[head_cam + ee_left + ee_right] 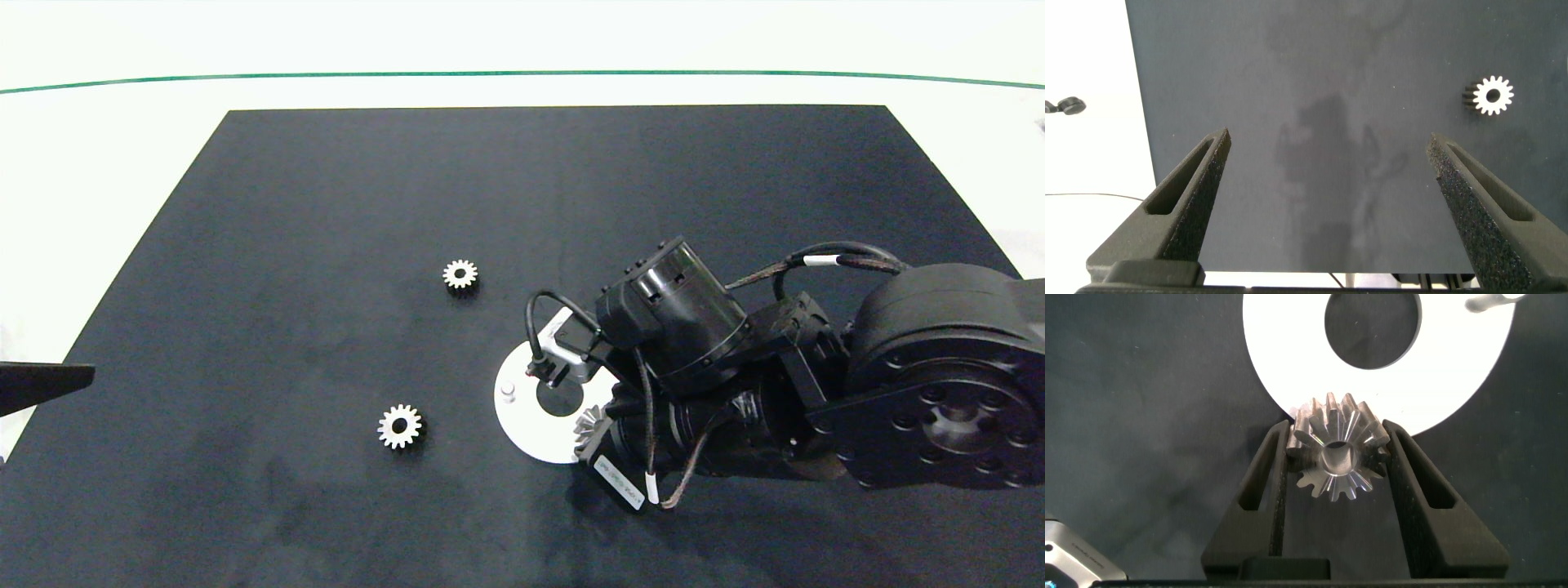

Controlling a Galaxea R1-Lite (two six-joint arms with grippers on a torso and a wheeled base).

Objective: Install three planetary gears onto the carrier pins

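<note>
Overhead, the right gripper (589, 431) is reaching in over the white disc (522, 425) on the bench (326, 245), grasping one gear (586, 425) at the disc's near rim. One pin (508, 390) is standing bare on the disc's left side; the other pins are hidden under the arm. Two more gears are lying loose on the dark mat: one (460, 274) up and to the left of the disc, another (400, 425) well to its left. A white label on the wrist is carrying print too small to read.

In the left wrist view, the left gripper (1327, 175) is hanging released above bare mat, with a gear (1493, 95) off to one side.

In the right wrist view, the fingers (1267, 469) are clenching the gear (1337, 456) by its teeth, bore facing the camera, over the disc's (1282, 343) edge; a pin (1486, 302) is showing at the far rim. To seat it well, the bore probably needs centring right over a pin, the gear kept level, then lowered straight and let go only once it is down
</note>
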